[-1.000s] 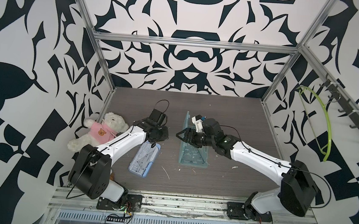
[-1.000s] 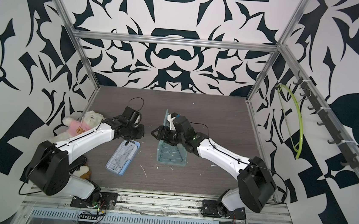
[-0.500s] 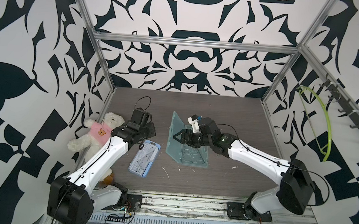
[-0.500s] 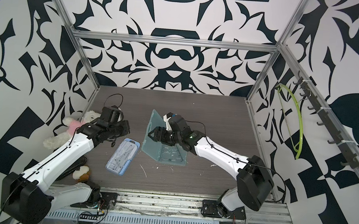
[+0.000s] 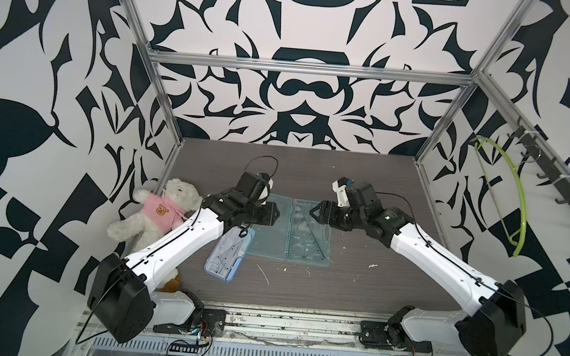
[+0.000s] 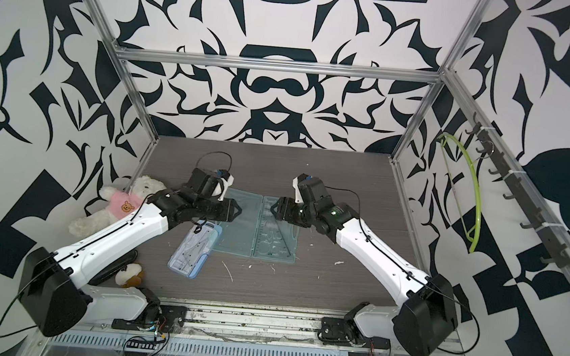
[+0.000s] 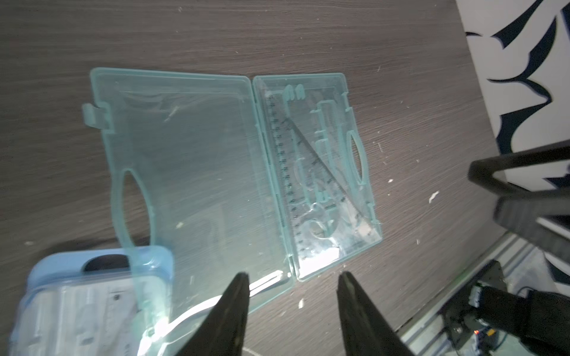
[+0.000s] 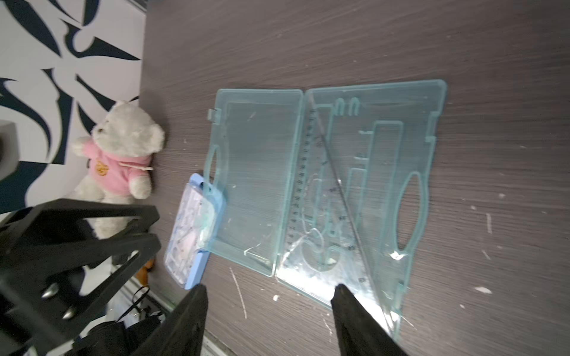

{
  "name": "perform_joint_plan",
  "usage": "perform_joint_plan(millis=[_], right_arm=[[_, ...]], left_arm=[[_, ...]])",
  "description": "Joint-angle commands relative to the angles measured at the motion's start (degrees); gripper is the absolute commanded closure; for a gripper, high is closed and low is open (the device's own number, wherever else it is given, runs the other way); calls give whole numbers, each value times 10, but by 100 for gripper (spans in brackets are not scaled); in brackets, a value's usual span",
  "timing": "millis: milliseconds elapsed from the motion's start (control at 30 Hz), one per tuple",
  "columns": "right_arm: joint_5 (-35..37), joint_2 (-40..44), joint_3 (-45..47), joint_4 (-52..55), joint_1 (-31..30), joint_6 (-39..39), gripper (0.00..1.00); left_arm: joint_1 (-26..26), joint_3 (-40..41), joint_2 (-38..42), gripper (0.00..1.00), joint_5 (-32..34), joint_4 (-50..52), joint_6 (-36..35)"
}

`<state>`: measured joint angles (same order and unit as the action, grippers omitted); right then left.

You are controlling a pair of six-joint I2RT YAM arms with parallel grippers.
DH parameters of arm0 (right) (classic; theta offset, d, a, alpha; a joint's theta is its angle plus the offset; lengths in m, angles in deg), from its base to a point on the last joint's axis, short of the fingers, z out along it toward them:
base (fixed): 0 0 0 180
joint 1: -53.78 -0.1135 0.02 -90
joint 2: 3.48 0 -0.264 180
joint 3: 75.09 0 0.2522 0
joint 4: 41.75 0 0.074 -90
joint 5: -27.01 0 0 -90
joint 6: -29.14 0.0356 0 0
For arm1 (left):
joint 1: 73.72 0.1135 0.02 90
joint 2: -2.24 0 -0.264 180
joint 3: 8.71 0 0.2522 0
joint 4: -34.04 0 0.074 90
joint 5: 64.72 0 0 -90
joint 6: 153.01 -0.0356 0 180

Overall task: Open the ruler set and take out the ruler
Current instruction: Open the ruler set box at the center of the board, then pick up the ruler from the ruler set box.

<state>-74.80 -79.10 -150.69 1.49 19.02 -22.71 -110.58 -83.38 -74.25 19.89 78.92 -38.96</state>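
Lying open, ruler set (image 5: 326,232), lid (image 5: 267,240) part-hidden under L arm (image 5: 183,237), ruler (image 7: 283,172) faint; both jaws spread, empty.

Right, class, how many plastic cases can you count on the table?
2. The teal case lies open flat in the middle. The blue case lies beside it on the left arm's side, the teal lid's corner overlapping it. The arm may hide more.
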Motion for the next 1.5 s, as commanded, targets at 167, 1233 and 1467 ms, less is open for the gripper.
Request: perform_joint_plan(millis=[167, 1233, 1467], right_arm=[[62, -44, -16, 76, -7, -90, 41], [138, -263, -72, 21, -67, -205, 54], [136, -292, -83, 20, -63, -227, 54]], left_arm=[[0, 22, -39, 8, -80, -30, 44], [45, 73, -49, 1, -116, -54, 164], [45, 59, -60, 1, -111, -43, 162]])
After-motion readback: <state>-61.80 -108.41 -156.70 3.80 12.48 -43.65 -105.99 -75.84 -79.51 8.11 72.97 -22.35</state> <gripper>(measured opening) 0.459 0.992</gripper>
